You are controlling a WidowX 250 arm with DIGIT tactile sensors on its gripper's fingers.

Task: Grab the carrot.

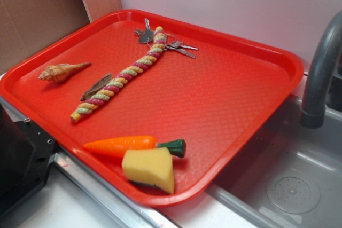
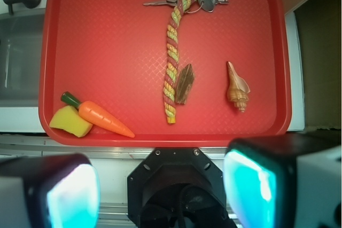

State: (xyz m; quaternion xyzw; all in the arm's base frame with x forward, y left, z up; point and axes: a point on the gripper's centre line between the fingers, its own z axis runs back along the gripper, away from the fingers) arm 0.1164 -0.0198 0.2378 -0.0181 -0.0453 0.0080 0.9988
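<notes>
Still at the approach step: the pincer (image 2: pixel 160 196) hangs spread wide and empty, well back from the red plastic tray (image 2: pixel 107 36), nothing touched yet. Target is the small glossy orange toy carrot (image 2: pixel 104 118) with a dark green stem stub, lying ahead and to the pincer's left near the tray's near rim, touching the yellow sponge wedge (image 2: pixel 69 122) (stem end beside it). Next move probably calls for travelling forward-left, descending, then straddling the carrot's thick middle without catching the sponge.
</notes>
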